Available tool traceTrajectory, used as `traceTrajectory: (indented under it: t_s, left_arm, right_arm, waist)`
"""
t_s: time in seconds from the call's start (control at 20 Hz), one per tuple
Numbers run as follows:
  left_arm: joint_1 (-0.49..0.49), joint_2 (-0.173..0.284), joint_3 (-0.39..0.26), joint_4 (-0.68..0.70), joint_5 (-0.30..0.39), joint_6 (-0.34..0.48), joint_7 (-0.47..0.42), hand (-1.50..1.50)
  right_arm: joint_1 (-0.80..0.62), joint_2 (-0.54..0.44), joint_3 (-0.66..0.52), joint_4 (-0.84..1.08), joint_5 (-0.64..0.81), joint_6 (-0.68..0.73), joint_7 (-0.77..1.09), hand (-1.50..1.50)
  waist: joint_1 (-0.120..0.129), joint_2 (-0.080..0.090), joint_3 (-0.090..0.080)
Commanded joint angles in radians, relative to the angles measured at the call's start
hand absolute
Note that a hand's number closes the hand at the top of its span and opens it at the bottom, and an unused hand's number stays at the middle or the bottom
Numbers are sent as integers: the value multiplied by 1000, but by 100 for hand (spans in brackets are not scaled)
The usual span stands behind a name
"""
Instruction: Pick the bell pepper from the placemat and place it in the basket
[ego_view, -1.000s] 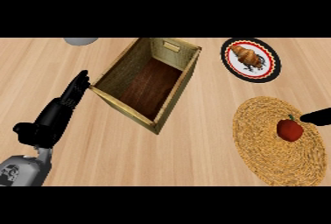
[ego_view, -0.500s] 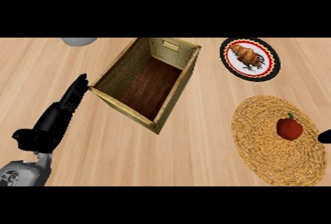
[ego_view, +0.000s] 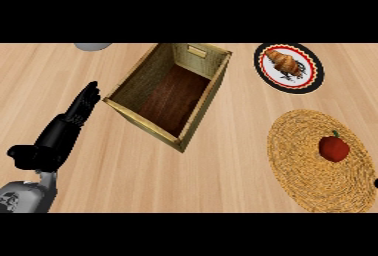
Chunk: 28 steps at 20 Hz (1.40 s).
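Note:
A red bell pepper (ego_view: 334, 148) with a green stem lies on the round woven placemat (ego_view: 303, 175) at the right of the counter, with nothing touching it. The rectangular wooden basket (ego_view: 210, 107) stands open in the middle, its dark floor bare. My left hand (ego_view: 63, 132) rests open on the left, fingers straight and pointing up beside the basket's left corner. Only a dark sliver of my right hand (ego_view: 376, 183) shows at the right edge, below and to the right of the pepper.
A black-rimmed plate (ego_view: 314, 82) carrying a browned pastry sits at the back right, above the placemat. A grey round object (ego_view: 92, 46) peeks in at the top left. Bare wooden counter lies between basket and placemat.
My right hand has pulled back from the pepper toward the lower right, almost leaving the view. The pepper stays on the placemat. My left hand has barely shifted.

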Motion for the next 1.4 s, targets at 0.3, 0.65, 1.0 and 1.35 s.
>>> traceTrajectory:
  t_s: [0.3,0.65,1.0,1.35]
  left_arm:
    - [21,-49,18,-22,-60,-5,4,0]
    - [-20,-58,86,-34,-58,-83,64,0]
    - [-30,-126,98,-4,-117,-90,61,0]
    - [-55,-124,136,-41,-133,-132,119,0]
  right_arm:
    - [145,224,-5,156,252,-126,-219,-150]
    - [118,298,-48,234,353,-93,-291,-150]
    - [11,418,-24,391,469,-126,-390,-150]
    - [7,475,-64,390,485,-119,-452,-150]
  waist:
    - [12,3,1]
    - [12,3,1]
    - [14,4,1]
    - [14,4,1]
